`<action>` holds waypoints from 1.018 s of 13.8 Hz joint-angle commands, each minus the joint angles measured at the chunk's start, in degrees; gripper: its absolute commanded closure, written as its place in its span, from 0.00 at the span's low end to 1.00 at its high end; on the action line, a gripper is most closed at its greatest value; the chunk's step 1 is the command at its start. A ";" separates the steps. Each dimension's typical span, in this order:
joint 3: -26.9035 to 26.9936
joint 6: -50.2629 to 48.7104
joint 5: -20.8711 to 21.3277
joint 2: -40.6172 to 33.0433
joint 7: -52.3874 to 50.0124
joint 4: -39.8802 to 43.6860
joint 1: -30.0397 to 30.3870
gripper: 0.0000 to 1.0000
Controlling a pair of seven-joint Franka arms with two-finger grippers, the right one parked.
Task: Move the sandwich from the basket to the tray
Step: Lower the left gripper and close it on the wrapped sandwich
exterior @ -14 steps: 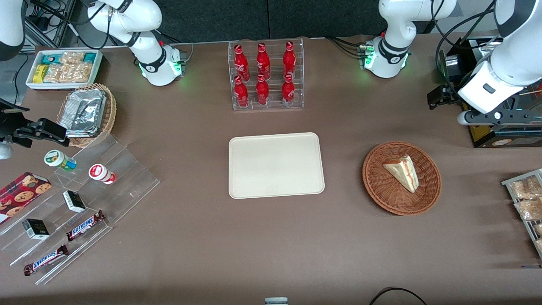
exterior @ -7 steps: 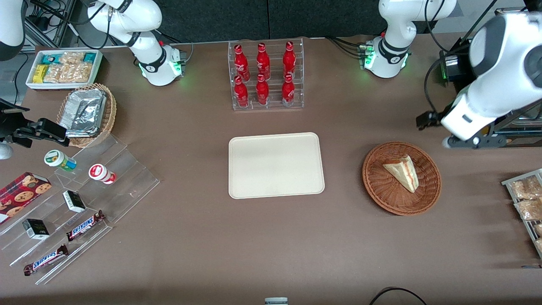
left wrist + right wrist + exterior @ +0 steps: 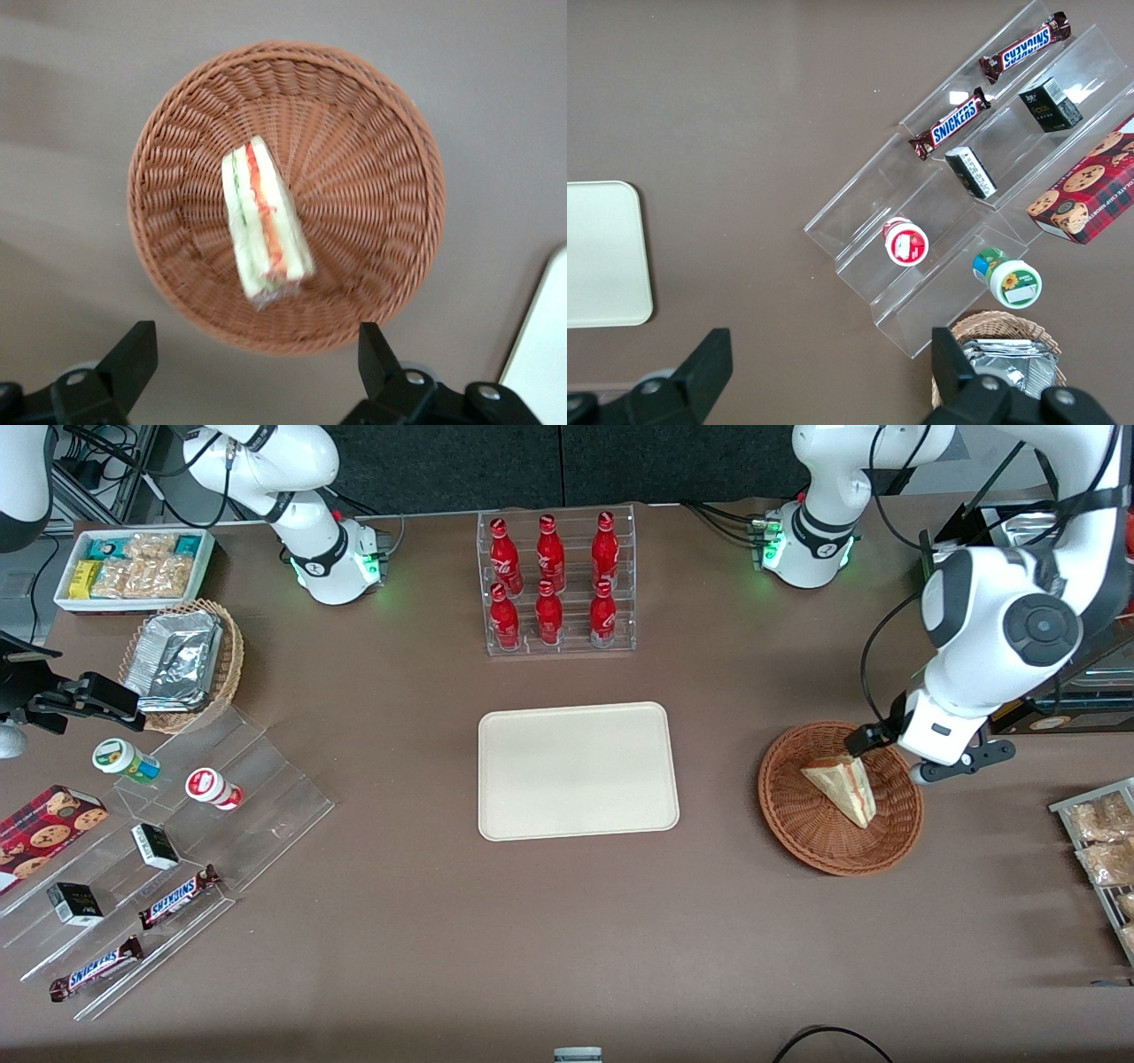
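One sandwich (image 3: 841,784) is all the wicker basket (image 3: 802,828) holds: a wedge lying on its side near the basket's middle, its cut edge with red-orange and green filling turned toward the working arm's end of the tabletop (image 3: 532,939). That leaves the two flat bread faces as the natural grip surfaces.

Level with the basket and well apart from it, toward the parked arm's end, lies the cream tray (image 3: 578,771), bare and flat, so the wedge can go down anywhere inside its low rim.

Slightly farther from the front camera, the left arm's end effector (image 3: 895,751) hangs above the basket's farther rim, not touching the sandwich. In the left wrist view its two fingers (image 3: 133,359) stand wide apart with nothing between them, and the sandwich (image 3: 264,221) shows ahead of the gap instead of inside it. The step in hand reads as the approach; the fingers likely need to come over the wedge, line up across the bread faces, and then descend.

Farthest back stands a clear rack of red bottles (image 3: 554,580), out of the way.
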 commanded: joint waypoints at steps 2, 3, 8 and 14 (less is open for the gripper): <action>-0.07 7.05 0.14 2.85 -9.00 -3.46 0.34 0.00; 0.28 9.07 0.14 4.17 -9.98 -3.63 0.87 0.00; 1.86 15.49 0.14 7.87 -14.72 -5.57 1.31 0.00; 1.86 16.74 -0.65 9.10 -15.17 -5.57 1.31 0.00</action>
